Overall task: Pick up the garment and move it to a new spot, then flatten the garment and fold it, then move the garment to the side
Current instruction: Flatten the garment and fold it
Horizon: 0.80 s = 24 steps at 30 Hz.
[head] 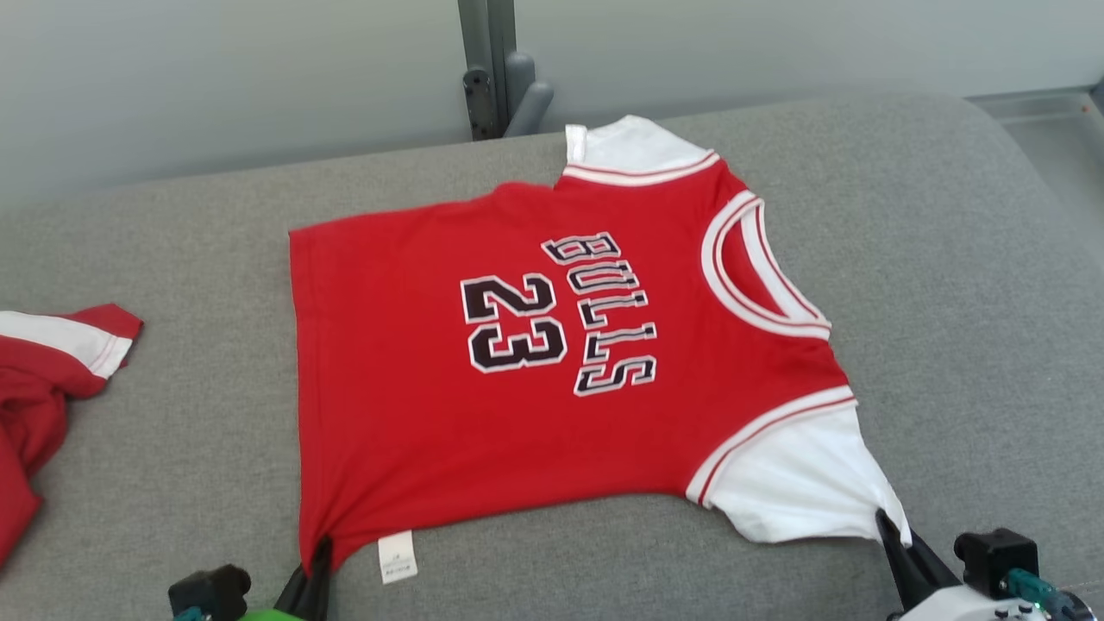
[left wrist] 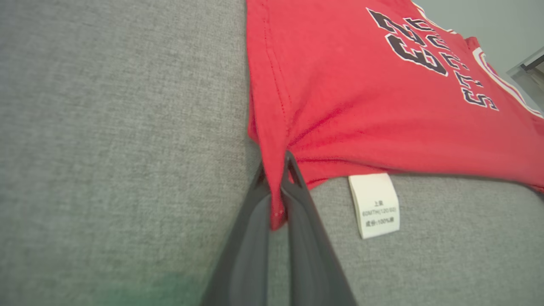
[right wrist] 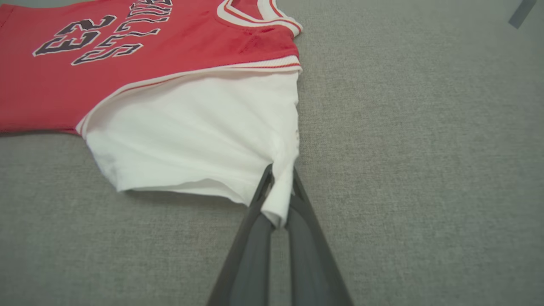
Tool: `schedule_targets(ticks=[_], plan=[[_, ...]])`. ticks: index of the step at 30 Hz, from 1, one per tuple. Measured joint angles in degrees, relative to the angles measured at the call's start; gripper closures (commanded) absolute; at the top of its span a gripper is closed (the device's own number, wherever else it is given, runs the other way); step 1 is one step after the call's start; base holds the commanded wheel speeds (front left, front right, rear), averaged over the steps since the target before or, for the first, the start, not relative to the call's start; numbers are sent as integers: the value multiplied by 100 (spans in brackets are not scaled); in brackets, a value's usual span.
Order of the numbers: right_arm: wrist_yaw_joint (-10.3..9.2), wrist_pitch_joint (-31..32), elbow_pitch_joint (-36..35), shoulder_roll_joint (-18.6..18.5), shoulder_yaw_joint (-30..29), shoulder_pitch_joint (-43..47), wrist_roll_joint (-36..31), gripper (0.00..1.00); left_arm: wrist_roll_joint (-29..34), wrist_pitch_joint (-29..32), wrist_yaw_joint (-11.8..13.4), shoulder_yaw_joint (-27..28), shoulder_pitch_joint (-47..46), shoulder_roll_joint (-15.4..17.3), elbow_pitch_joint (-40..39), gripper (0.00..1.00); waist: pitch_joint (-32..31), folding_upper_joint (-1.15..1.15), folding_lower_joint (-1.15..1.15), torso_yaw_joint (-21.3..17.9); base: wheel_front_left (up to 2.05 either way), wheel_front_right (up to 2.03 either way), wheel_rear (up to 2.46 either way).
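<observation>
The garment is a red jersey with white sleeves and "BULLS 23" in black, spread flat on the grey cushion, collar toward the right. My left gripper is shut on its near hem corner, beside the white care label. My right gripper is shut on the tip of the near white sleeve. Both pinched corners are pulled taut toward me. The far white sleeve lies at the cushion's back edge.
A second red and white garment lies bunched at the cushion's left edge. A grey post stands behind the cushion against the pale wall. Bare grey cushion runs to the right of the jersey and in front of it.
</observation>
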Motion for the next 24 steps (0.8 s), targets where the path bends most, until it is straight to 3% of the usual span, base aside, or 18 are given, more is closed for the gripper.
schedule_targets(ticks=[13, 18, 24], plan=[[0, -5, -51, -124, 243, 1270, -55, 100, 393, 10, 0, 711, 1171, -210, -179, 100, -682, 0, 0, 187, 0, 0, 0], [-1, -4, -469, -152, 127, 1259, 8, 100, 454, 11, 1, 472, 1195, -223, -541, 100, -599, 0, 0, 223, 0, 0, 0], [-1, -5, -1194, -78, -113, 606, 48, 100, 443, 10, 2, 75, 756, -73, -1406, 100, -419, 0, 0, 287, 0, 0, 0]])
